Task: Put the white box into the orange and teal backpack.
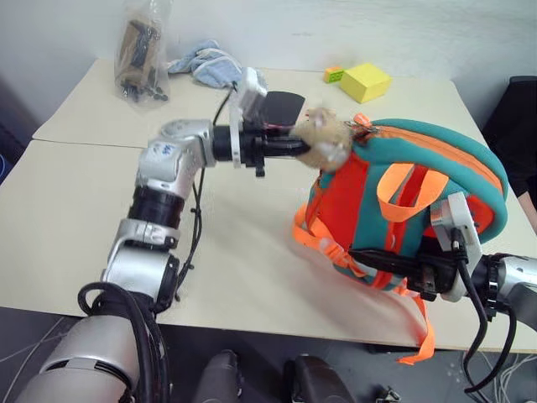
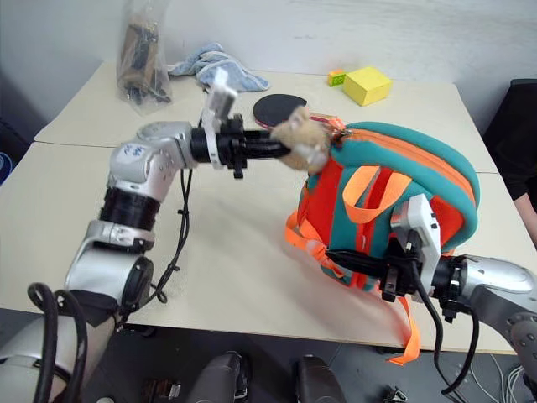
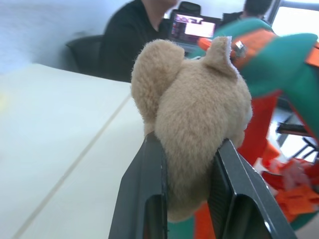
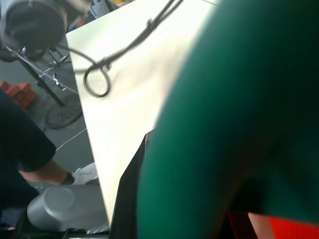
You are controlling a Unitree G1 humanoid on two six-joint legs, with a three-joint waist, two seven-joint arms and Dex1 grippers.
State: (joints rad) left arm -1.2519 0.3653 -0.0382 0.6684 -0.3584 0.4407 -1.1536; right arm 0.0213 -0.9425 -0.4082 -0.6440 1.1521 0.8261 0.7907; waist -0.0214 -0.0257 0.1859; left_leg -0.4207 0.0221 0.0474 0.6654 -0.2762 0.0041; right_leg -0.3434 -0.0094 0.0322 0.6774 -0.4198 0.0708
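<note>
Left wrist view first: what are the left jaws doing?

– Clamped on the tan plush toy (image 3: 199, 114). One black finger (image 3: 144, 199) presses each side of it, and the fur bulges out above them.

– And the toy hangs on what?

– On the top of the orange and teal backpack (image 1: 436, 151), by the zip end. The left arm reaches across level from the robot's left, so the toy sits between the jaws and the teal rim.

– The right jaws?

– Together, down at the backpack's lower edge on the robot's right. In the right wrist view teal fabric lies over one black finger (image 4: 130, 199), so they look pinched on that edge.

– Where does the backpack sit?

– Upright on the near right part of the desk (image 1: 75, 210), straps facing the robot. One orange strap (image 1: 424, 336) dangles over the front edge.

– What else is on the desk?

– Past the backpack, a black table tennis paddle. At the far edge, a yellow block (image 1: 365, 81) with a small orange and green block (image 1: 333, 74) just beside it. Further left, a crumpled blue cloth (image 1: 210, 65) and a clear plastic bag (image 1: 141, 54) of dark parts.

– Anyone nearby?

– A person in black (image 3: 134, 40) sits beyond the desk, near a lit screen (image 3: 194, 27).
</note>
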